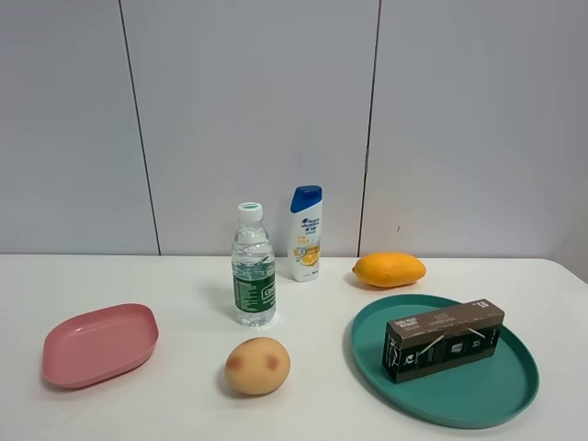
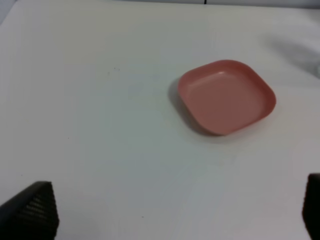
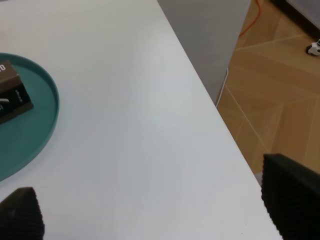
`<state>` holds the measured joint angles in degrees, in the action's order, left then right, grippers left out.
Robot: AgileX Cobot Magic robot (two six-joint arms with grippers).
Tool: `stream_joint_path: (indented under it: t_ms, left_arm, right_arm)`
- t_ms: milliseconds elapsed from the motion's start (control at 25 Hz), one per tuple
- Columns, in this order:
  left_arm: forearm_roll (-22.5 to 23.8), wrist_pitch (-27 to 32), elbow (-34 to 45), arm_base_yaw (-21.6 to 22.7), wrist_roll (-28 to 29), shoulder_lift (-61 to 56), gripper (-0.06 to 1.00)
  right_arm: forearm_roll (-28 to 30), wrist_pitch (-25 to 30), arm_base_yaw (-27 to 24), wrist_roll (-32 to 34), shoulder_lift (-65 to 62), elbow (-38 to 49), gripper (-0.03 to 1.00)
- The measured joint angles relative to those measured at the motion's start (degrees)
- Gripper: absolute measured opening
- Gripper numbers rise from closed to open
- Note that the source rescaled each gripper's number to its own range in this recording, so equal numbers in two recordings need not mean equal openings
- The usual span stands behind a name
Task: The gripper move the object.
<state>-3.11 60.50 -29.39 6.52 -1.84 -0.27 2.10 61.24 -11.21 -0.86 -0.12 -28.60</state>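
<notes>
A white worktop (image 1: 184,404) sits by a grey wall. The left pincer (image 2: 175,215) is spread wide over bare worktop near a pink dish (image 2: 226,96) and holds nothing. The right pincer (image 3: 155,210) is spread wide too, holding nothing, near the worktop's edge. The brown box (image 1: 444,338) lies in the green tray (image 1: 496,400). The pink dish has nothing in it.

You get bright, even light from above in the high view: the white table (image 1: 184,276) is nearly washed out and the water bottle (image 1: 253,266) casts only a soft, short shadow. Focus there is sharp. Both wrist views look softer; the pink dish (image 2: 226,96) is slightly hazy, and the dark fingertips (image 3: 292,192) at the frame edges are blurred
</notes>
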Motion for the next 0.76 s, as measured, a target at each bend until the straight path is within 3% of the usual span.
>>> stream_joint_path:
  t_ms: [760]
  left_arm:
    - [0.0,0.0,0.0,-0.2,0.1,0.0,1.00]
  right_arm:
    - [0.0,0.0,0.0,0.0,0.0,0.0,1.00]
